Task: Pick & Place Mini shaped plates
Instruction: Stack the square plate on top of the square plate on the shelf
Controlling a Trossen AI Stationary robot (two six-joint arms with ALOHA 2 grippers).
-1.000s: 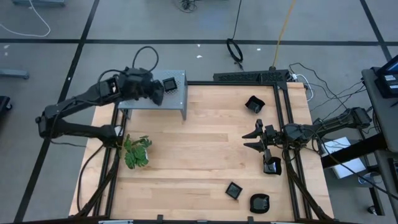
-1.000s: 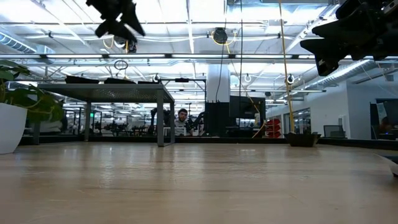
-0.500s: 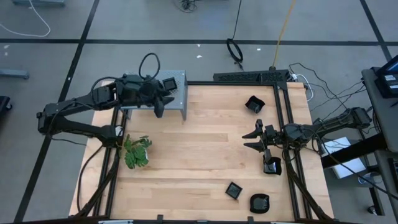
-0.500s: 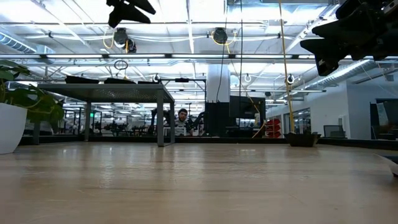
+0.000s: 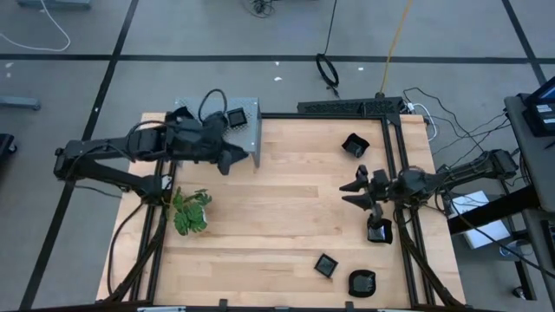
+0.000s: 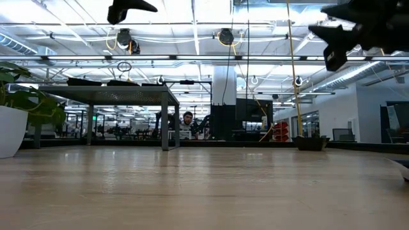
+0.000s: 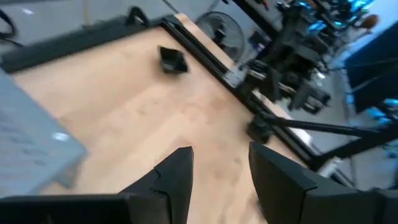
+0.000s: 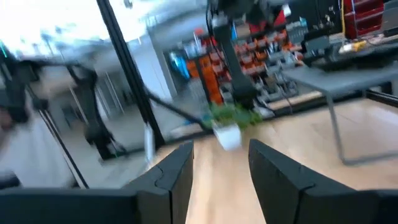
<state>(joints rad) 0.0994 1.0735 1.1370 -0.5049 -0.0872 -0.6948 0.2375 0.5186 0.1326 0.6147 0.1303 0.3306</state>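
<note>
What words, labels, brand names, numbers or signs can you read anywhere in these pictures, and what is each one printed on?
None can be read.
The black mini shaped plates, the grey shelf and the wooden table show no lettering.
Red boxes in the room behind may carry print, but it is too blurred to read.

— How is the scene lit?
— Even overhead light is cast on the wooden table (image 5: 286, 208); only soft, short shadows are seen under the plant (image 5: 190, 211). In the low view, glare is given off by the ceiling lights (image 6: 192, 25), and the arms are reduced to dark silhouettes.
— Is anything blurred?
— Both wrist views are smeared by motion; the shelf (image 7: 31, 149) is seen out of focus, and the room behind is streaked.
</note>
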